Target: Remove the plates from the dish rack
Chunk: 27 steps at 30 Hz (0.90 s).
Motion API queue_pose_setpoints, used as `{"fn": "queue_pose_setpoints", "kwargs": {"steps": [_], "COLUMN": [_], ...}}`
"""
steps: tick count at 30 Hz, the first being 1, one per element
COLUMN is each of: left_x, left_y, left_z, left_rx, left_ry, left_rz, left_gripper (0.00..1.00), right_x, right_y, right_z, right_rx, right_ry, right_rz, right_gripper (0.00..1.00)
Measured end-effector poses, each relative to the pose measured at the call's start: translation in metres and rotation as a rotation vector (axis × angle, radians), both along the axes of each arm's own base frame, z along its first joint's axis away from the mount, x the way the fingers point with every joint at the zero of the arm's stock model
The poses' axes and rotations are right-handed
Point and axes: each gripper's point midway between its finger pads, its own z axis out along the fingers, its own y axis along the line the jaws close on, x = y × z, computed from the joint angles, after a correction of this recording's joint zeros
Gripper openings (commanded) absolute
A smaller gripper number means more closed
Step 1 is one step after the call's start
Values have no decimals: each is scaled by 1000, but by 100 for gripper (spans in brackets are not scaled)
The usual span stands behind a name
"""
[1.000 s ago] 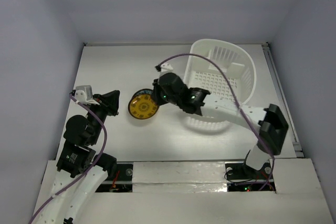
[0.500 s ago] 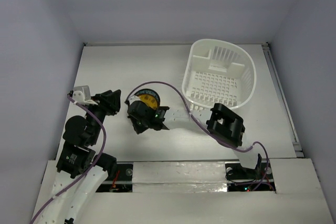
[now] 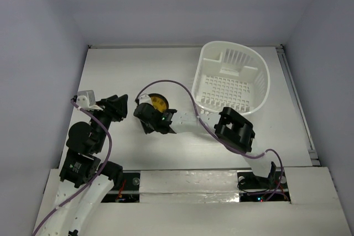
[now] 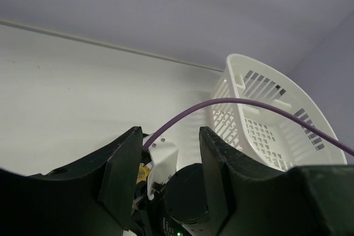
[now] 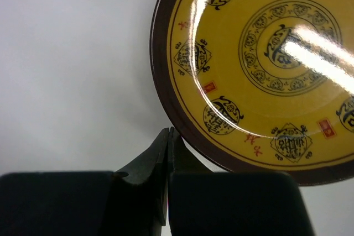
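In the top external view, the right gripper (image 3: 146,117) is seen reached far across to the left. The patterned amber-yellow plate (image 3: 159,102) lies on the table (image 3: 110,70) just beyond it and is partly covered by it. The dish rack (image 3: 232,81) stands well behind this gripper, back along its arm. No plate can be made out on the rack's grid floor, and no other plate is seen anywhere. The left gripper (image 3: 118,108) is held near, on the far side of the plate from the rack.

In the left wrist view, the left gripper (image 4: 170,136) is shown spread wide with nothing held. Between its fingers, straight ahead, the right wrist and its purple cable (image 4: 249,106) are seen. A sliver of yellow shows low down, and the rack (image 4: 265,120) is ahead to the right.

In the right wrist view, the right gripper (image 5: 168,134) is shown with its fingers pressed together on nothing. The plate (image 5: 260,53) lies face up, just ahead and to the right of the tips. Its dark rim is at the tips, though whether it is touched cannot be told.

The plate is judged to be stiff, light and breakable. Its bright glare suggests a slick glaze. Hold is best taken at the rim, with one finger slid under the lip and one laid on the upper face. A firm pinch is needed, since a glazed edge may slip.
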Motion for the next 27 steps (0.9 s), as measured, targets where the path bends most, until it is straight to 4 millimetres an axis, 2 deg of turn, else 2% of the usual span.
{"fn": "queue_pose_setpoints", "kwargs": {"steps": [5, 9, 13, 16, 19, 23, 27], "left_x": [0, -1, -1, -1, -1, 0, 0], "left_y": [-1, -2, -3, -3, -2, -1, 0], "left_z": [0, 0, 0, 0, 0, 0, 0], "left_rx": [1, 1, 2, 1, 1, 1, 1], "left_ry": [0, 0, -1, 0, 0, 0, 0], "left_rz": [-7, -12, -16, -17, -14, -11, -5], "left_gripper": [43, 47, 59, 67, 74, 82, 85], "right_x": [17, 24, 23, 13, -2, -12, -13], "right_y": [-10, -14, -15, -20, -31, -50, -95], "right_z": [1, 2, 6, 18, 48, 118, 190], "right_rx": [-15, -17, -10, 14, 69, 189, 296], "right_ry": [-32, -42, -38, -14, 6, -49, -171], "right_rz": [-62, -93, -92, -64, -26, -20, -103], "right_gripper": [0, 0, 0, 2, 5, 11, 21]}}
